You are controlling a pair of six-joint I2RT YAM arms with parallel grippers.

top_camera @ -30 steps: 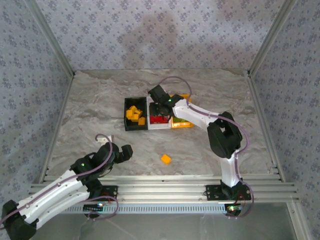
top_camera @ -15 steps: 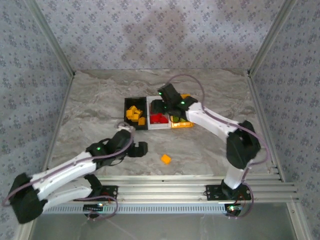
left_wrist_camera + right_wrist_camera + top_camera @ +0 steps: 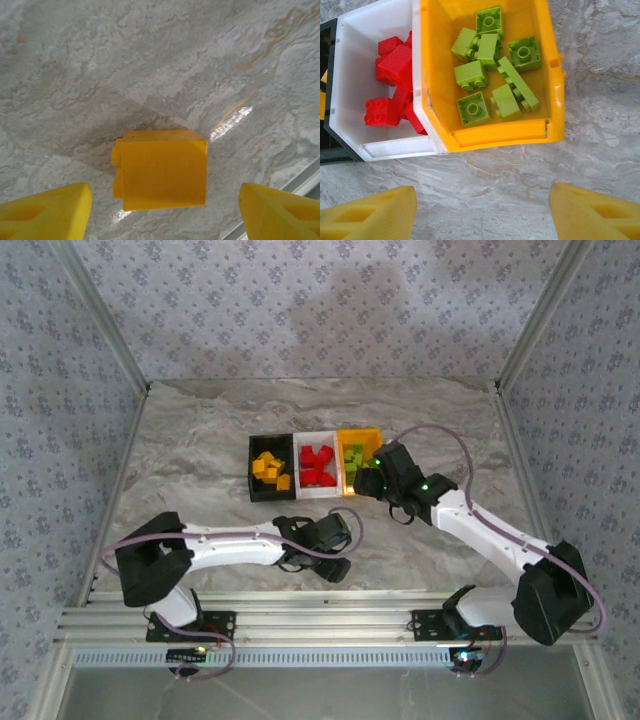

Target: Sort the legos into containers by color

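The orange-yellow lego (image 3: 162,167) lies untouched between the spread jaws of the left gripper (image 3: 165,195).

— How do the containers stand?
— 3 in a touching row: black bin (image 3: 253,468) left, white bin (image 3: 318,492) middle, orange bin (image 3: 360,433) right, all upright.
— And the legos?
— Orange-yellow bricks (image 3: 268,468) in the black, red bricks (image 3: 395,65) in the white, lime green bricks (image 3: 490,65) in the orange. 1 loose orange-yellow brick (image 3: 162,167) lies on its side on the surface (image 3: 150,60).
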